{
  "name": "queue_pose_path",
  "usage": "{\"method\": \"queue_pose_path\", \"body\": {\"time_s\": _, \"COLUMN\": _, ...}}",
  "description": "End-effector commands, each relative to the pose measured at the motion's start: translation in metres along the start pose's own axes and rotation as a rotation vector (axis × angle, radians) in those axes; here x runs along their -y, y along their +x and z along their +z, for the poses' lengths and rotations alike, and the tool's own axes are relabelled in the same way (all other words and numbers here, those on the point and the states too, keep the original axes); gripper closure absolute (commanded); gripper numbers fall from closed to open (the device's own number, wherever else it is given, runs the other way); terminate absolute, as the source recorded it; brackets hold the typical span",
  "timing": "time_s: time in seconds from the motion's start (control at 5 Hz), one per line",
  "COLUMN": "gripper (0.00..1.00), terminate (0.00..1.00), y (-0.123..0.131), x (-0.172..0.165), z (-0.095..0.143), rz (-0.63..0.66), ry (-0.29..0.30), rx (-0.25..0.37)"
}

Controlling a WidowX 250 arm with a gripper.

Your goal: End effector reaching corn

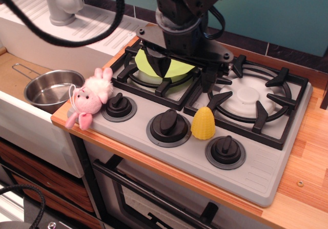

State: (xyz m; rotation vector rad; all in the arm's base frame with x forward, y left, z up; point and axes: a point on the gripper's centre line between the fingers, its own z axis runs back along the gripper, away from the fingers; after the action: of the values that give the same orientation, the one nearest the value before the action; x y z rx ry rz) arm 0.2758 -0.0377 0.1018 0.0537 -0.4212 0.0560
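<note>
The yellow ribbed toy corn (203, 123) stands upright on the grey stove front, between the middle knob (168, 125) and the right knob (226, 150). My black gripper (184, 73) hangs over the back of the stove, above the gap between the two burners, behind and slightly left of the corn. Its jaws are spread wide and hold nothing. One dark pointed finger (160, 65) is over the lime-green plate (177, 68); the other finger (209, 80) is by the right burner's grate. The gripper is clear of the corn.
A pink plush bunny (92, 97) lies at the stove's left front corner by the left knob (118, 105). A steel pot (51, 88) sits in the sink to the left, with a grey faucet (61, 3) behind. The right burner grate (253, 98) is bare. A wooden counter (307, 157) lies on the right.
</note>
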Motion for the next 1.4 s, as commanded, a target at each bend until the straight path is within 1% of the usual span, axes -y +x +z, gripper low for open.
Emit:
{"method": "queue_pose_path", "body": {"time_s": 0.0, "gripper": 0.00, "terminate": 0.00, "y": 0.021, "x": 0.025, "z": 0.001, "rz": 0.024, "ry": -0.021, "rx": 0.055}}
{"method": "queue_pose_path", "body": {"time_s": 0.2, "gripper": 0.00, "terminate": 0.00, "y": 0.021, "x": 0.030, "z": -0.002, "rz": 0.015, "ry": -0.023, "rx": 0.056}}
{"method": "queue_pose_path", "body": {"time_s": 0.4, "gripper": 0.00, "terminate": 0.00, "y": 0.005, "x": 0.027, "z": -0.009, "rz": -0.007, "ry": -0.031, "rx": 0.060}}
{"method": "queue_pose_path", "body": {"time_s": 0.8, "gripper": 0.00, "terminate": 0.00, "y": -0.021, "x": 0.024, "z": -0.010, "rz": -0.005, "ry": -0.036, "rx": 0.063}}
{"method": "queue_pose_path", "body": {"time_s": 1.0, "gripper": 0.00, "terminate": 0.00, "y": -0.027, "x": 0.031, "z": -0.013, "rz": 0.012, "ry": -0.039, "rx": 0.078}}
{"method": "queue_pose_path", "body": {"time_s": 1.2, "gripper": 0.00, "terminate": 0.00, "y": -0.023, "x": 0.033, "z": -0.025, "rz": 0.005, "ry": -0.040, "rx": 0.105}}
